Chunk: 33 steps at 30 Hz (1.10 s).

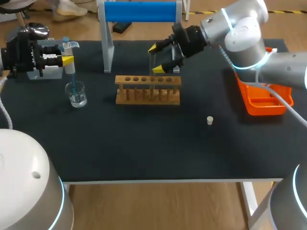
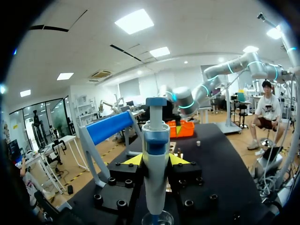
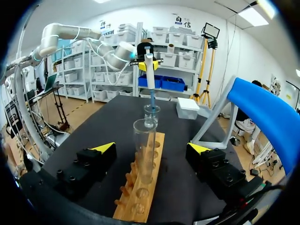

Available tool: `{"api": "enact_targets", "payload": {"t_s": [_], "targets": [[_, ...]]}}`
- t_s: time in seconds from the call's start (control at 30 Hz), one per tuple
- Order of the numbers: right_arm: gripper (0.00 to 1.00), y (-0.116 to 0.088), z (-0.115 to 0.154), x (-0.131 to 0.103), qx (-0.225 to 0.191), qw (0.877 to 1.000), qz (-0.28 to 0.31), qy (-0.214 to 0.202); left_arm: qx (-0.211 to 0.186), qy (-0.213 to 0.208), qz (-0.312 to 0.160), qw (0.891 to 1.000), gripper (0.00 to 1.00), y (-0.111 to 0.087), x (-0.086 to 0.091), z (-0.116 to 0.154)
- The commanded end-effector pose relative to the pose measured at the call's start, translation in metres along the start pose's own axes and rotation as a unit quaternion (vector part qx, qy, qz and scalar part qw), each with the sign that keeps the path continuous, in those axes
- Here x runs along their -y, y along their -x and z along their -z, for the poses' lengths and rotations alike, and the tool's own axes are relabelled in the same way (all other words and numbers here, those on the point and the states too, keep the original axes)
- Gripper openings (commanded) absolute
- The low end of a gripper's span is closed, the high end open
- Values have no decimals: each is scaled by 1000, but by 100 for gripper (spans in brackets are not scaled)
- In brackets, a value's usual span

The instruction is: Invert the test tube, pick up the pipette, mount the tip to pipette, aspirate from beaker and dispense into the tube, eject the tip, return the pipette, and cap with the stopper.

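Small white stopper [image 1: 209,120] lies near-right on black worktop [image 1: 144,148]. Left gripper [image 2: 156,161] clamps the blue-white pipette [image 2: 155,136] over the far-left clear glass beaker [image 1: 76,94]. Right gripper [image 3: 152,148] is spread around the fragile, slippery clear glass test tube [image 3: 144,140], upright in the wooden rack [image 1: 147,96]; grip it mid-body.

The black table [image 1: 144,153] carries a beaker [image 1: 76,94], wooden rack [image 1: 147,90], stopper [image 1: 209,120] and orange tray [image 1: 263,109].

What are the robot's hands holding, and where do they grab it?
The left gripper holds the pipette by its body. The right gripper holds nothing; the test tube stands between its open fingers.
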State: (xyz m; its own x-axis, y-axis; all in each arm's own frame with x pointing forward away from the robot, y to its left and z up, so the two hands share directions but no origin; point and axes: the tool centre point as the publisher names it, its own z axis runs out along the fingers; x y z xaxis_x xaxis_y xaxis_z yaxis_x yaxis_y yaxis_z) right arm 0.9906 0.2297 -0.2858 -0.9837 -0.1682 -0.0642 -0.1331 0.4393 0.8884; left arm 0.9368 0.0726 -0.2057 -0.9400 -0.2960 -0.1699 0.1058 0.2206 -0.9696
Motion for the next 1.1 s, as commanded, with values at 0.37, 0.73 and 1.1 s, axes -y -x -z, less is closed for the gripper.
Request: {"api": "enact_targets", "payload": {"t_s": [0.37, 0.73, 1.1], "targets": [[100, 8, -21, -5, 4, 1000, 6, -14, 1, 1, 0, 1000, 0, -1, 1, 0], [100, 5, -26, -6, 20, 1000, 9, -19, 1, 1, 0, 1000, 0, -1, 1, 0], [100, 2, -30, -2, 23, 999, 14, -29, 1, 1, 0, 1000, 0, -1, 1, 0]]}}
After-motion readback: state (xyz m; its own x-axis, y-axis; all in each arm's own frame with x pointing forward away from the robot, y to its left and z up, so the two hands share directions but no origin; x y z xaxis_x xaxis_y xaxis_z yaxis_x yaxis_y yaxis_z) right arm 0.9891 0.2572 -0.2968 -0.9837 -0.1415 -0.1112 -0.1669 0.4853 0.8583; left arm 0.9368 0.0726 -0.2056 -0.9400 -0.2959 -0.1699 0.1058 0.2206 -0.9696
